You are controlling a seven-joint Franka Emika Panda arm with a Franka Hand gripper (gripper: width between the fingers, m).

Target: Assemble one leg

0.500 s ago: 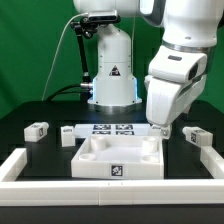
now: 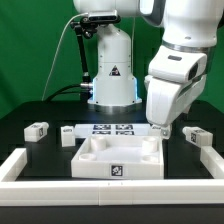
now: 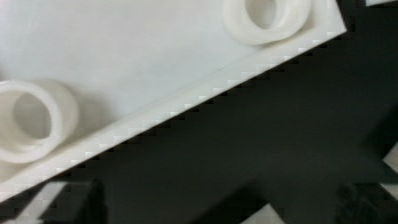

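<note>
Exterior view: nothing moved since prior frame | gripper (image 2: 158, 125) just behind square piece (image 2: 95, 165), probably empty, opening cannot tell | leg (image 2: 37, 130), exterior view's left of square piece, untouched, pickup pending

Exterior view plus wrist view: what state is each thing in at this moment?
Small white rectangular plastic leg: lying loose on the black table, not held.
Large white square tray-like piece: flat, rim up.
Tool: open, empty.
</note>
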